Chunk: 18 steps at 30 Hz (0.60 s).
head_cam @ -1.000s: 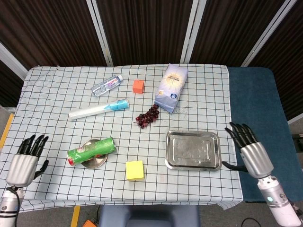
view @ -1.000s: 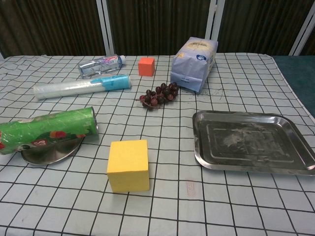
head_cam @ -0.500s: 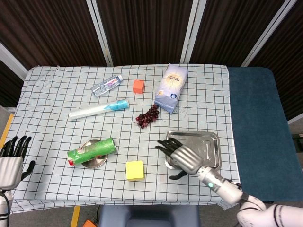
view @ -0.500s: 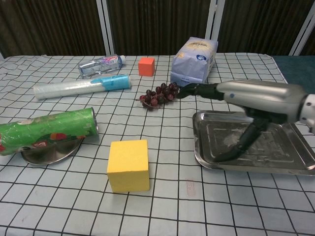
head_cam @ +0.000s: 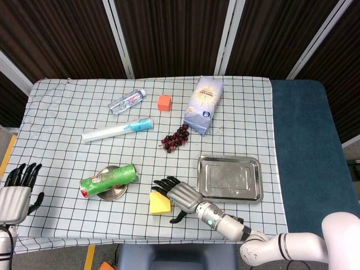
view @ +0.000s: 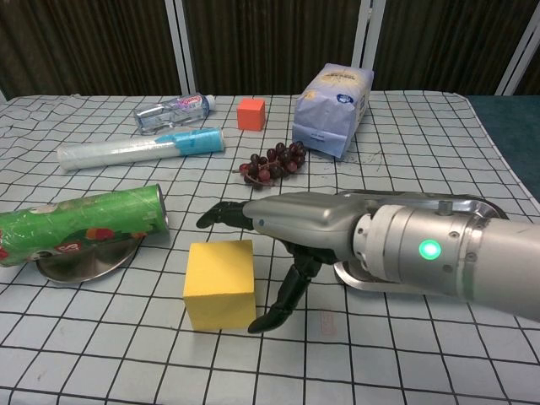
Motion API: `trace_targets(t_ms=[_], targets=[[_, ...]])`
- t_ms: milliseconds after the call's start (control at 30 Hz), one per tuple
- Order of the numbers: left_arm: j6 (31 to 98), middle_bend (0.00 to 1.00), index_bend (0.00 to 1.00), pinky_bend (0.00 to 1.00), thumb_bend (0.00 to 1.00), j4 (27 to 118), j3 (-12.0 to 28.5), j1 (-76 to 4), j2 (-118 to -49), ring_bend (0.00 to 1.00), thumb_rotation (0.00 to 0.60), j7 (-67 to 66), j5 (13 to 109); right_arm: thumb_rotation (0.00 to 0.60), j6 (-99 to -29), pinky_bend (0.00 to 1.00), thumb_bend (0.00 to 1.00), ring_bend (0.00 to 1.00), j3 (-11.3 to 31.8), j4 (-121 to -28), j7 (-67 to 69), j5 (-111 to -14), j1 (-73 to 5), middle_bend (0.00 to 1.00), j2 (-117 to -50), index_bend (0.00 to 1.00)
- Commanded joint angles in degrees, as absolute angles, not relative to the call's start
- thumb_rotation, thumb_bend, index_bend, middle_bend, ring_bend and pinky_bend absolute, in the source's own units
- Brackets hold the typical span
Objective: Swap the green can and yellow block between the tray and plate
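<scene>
The green can lies on its side across the small round metal plate. The yellow block sits on the cloth between plate and tray. The steel tray lies empty to the right, mostly hidden by my forearm in the chest view. My right hand hovers over the block's right side, fingers spread above it and thumb down beside it, holding nothing. My left hand stays open at the table's left edge.
Further back lie a bunch of dark grapes, a blue-white bag, an orange cube, a plastic bottle and a long white-blue tube. A blue surface adjoins the table's right edge.
My right hand swept left from the table's right edge, over the tray, and now stands over the yellow block. The left hand shifted slightly at the left edge.
</scene>
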<state>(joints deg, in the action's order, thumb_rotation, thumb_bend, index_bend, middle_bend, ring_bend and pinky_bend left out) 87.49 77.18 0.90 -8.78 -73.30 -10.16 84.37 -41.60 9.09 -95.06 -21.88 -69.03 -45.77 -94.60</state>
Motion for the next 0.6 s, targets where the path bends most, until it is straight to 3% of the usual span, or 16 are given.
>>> trace_targets(t_ms=[33, 200, 333, 467, 600], targets=[[87.3, 0.1, 0.07, 0.14, 0.38, 77.4, 1.0, -8.6, -73.0, 0.06, 0.6, -9.2, 84.6, 0.6, -43.5, 0.0, 0.0, 0.0, 8.7, -91.4, -25.7, -67.0, -47.3, 0.02, -98.6, 0.11], [86.9, 0.1, 0.07, 0.14, 0.39, 77.5, 1.1, -8.5, -72.5, 0.06, 0.6, -7.7, 85.0, 0.6, -44.6, 0.0, 0.0, 0.0, 8.2, -87.3, -26.7, -66.0, -48.4, 0.07, -102.9, 0.15], [86.8, 0.1, 0.08, 0.14, 0.38, 77.7, 1.2, -8.4, -72.3, 0.06, 0.6, -7.1, 85.4, 0.6, -46.9, 0.05, 0.0, 0.12, 8.1, -84.6, -26.4, -67.3, -48.4, 0.21, -105.2, 0.28], [87.2, 0.1, 0.08, 0.14, 0.38, 77.9, 1.2, -8.2, -72.1, 0.06, 0.6, -6.7, 86.0, 0.6, -52.7, 0.36, 0.02, 0.46, 7.8, -81.3, -27.1, -70.4, -47.1, 0.49, -107.9, 0.6], [87.6, 0.11, 0.08, 0.14, 0.38, 78.1, 1.4, -8.0, -72.0, 0.06, 0.6, -6.6, 86.4, 0.6, -59.5, 0.53, 0.1, 0.61, 7.3, -79.6, -27.4, -75.5, -45.4, 0.64, -108.5, 0.79]])
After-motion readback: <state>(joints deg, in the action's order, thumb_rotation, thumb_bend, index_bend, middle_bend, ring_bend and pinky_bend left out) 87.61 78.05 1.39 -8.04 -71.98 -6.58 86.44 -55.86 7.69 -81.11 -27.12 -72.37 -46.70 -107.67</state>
